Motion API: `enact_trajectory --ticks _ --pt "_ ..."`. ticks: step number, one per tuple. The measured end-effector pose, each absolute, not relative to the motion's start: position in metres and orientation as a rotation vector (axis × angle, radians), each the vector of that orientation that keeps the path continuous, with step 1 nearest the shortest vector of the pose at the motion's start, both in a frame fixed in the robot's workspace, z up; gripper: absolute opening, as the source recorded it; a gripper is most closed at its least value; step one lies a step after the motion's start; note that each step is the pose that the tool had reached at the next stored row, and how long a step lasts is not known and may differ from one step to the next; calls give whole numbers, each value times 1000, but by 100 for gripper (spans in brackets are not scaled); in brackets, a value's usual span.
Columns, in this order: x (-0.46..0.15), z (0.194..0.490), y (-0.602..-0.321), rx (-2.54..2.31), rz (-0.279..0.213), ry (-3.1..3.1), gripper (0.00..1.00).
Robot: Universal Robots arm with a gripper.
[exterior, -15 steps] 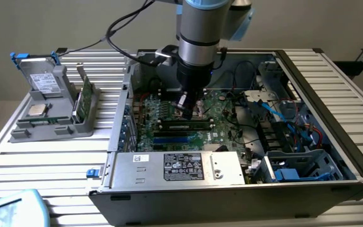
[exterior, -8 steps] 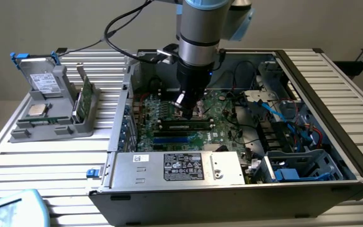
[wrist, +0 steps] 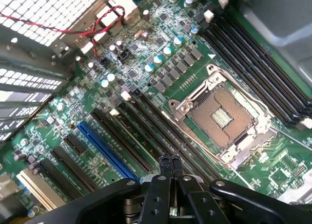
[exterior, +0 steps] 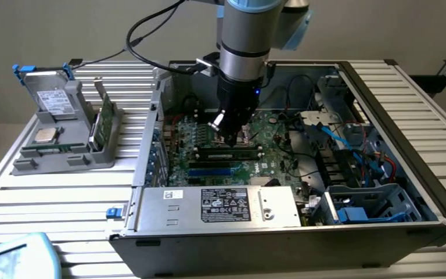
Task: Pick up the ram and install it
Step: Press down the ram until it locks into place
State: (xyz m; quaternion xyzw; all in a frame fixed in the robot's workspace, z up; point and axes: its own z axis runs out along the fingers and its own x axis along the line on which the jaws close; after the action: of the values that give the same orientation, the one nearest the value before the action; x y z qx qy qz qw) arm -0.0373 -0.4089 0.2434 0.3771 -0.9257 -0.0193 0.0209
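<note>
The ram (exterior: 227, 154) appears as a long narrow green and black stick lying along the black memory slots on the motherboard (exterior: 273, 125), inside the open computer case (exterior: 409, 145). My gripper (exterior: 229, 138) hangs straight down just behind it, fingertips close to the board. In the wrist view the gripper (wrist: 170, 161) has its two black fingers pressed together with nothing visible between them. It sits over the long dark memory slots (wrist: 146, 131) beside the empty processor socket (wrist: 224, 114). The gripper body hides whatever is directly below it there.
A grey holder (exterior: 60, 157) on the slatted table at the exterior view's left carries a silver processor chip (exterior: 46, 135), an upright green card (exterior: 103, 119) and a drive (exterior: 56, 99). The power supply (exterior: 219, 206) fills the case front. Cables (exterior: 347, 145) crowd its right.
</note>
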Motion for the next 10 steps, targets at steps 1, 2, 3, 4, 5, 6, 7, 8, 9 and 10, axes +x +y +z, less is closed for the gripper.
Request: enact_trajectory --ticks 1,2,3,4,5,6,7,8,9,10 --pt "-37 243 -409 1145 -60 -2880 11" --pt "-37 243 -409 1122 -61 -2890 11" --pt "-37 243 -409 1097 -61 -2900 11" --pt "-37 243 -409 1074 -62 -2909 11" --pt "-37 243 -409 1048 -63 -2918 11" --pt "-37 243 -409 1025 -63 -2927 11" --pt "-37 243 -409 1000 -64 -2936 11" --pt "-37 243 -409 975 -64 -2945 11" --pt "-37 243 -409 951 -65 -2953 11" --pt "-37 243 -409 926 -65 -2961 11"
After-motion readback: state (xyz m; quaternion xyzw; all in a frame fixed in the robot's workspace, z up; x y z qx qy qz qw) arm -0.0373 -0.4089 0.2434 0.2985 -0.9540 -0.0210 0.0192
